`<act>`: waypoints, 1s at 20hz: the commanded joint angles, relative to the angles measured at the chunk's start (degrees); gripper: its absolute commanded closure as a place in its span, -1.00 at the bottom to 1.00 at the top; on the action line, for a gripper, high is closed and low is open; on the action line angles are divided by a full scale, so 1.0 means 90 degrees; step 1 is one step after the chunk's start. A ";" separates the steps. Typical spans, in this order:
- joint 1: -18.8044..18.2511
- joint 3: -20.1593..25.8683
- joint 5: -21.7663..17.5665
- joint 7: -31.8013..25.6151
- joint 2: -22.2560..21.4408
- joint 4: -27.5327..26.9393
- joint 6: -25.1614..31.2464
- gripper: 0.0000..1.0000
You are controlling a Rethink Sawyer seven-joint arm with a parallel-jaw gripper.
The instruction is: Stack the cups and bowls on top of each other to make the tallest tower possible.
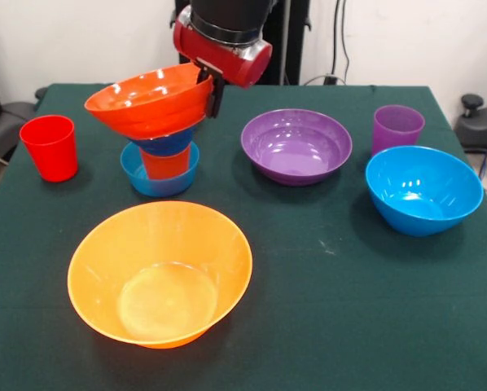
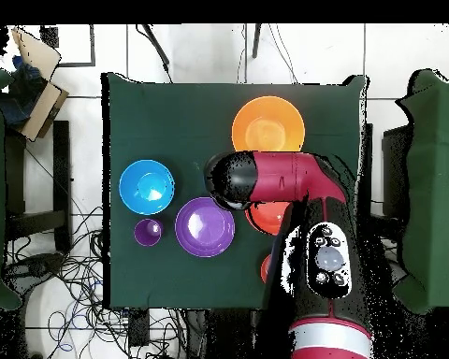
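My gripper point(image 1: 212, 88) is shut on the right rim of the red-orange bowl point(image 1: 150, 102), which is tilted. The bowl rests on a stack: a dark blue small bowl point(image 1: 167, 143) over an orange-red cup point(image 1: 164, 164) standing in a small light blue bowl point(image 1: 138, 175). The big yellow-orange bowl point(image 1: 158, 273) sits empty at the front; it also shows in the overhead view point(image 2: 267, 123). A red cup point(image 1: 50, 147) stands at the left. The purple bowl point(image 1: 296, 147), purple cup point(image 1: 398, 129) and large light blue bowl point(image 1: 423, 189) are on the right. The small orange bowl is out of view.
In the overhead view the arm point(image 2: 284, 178) covers the stack and the gripper. The large light blue bowl point(image 2: 146, 186), purple cup point(image 2: 148, 232) and purple bowl point(image 2: 205, 227) show there. The green tablecloth point(image 1: 325, 309) drops off at the edges.
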 commanded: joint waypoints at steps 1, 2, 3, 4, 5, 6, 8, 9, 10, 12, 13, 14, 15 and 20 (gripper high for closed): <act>-0.0785 0.0972 0.0470 -0.0957 -0.0190 0.0571 -0.0145 1.00; -0.0804 0.1009 0.0470 -0.0982 -0.0132 0.0497 -0.0113 1.00; -0.0852 0.1092 0.0473 -0.1083 -0.0055 0.0361 0.0005 1.00; -0.0869 0.1135 0.0465 -0.1114 -0.0020 0.0274 0.0100 1.00; -0.0886 0.1178 0.0456 -0.1144 0.0016 0.0188 0.0196 1.00; -0.0891 0.1202 0.0448 -0.1138 0.0016 0.0152 0.0274 1.00; -0.0838 0.1199 0.0385 -0.1142 -0.0030 0.0017 0.0641 1.00; -0.0765 0.1162 0.0318 -0.1139 -0.0056 -0.0100 0.0936 1.00; -0.0747 0.1163 0.0289 -0.1133 -0.0069 -0.0153 0.1094 1.00; -0.0691 0.1144 0.0226 -0.1139 -0.0070 -0.0327 0.1481 1.00; -0.0660 0.1131 0.0186 -0.1161 -0.0055 -0.0431 0.1666 1.00; -0.0653 0.1132 0.0167 -0.1167 -0.0046 -0.0474 0.1720 1.00; -0.0633 0.1121 0.0133 -0.1162 -0.0028 -0.0513 0.1788 1.00; -0.0563 0.1125 0.0058 -0.1076 0.0005 -0.0628 0.1879 1.00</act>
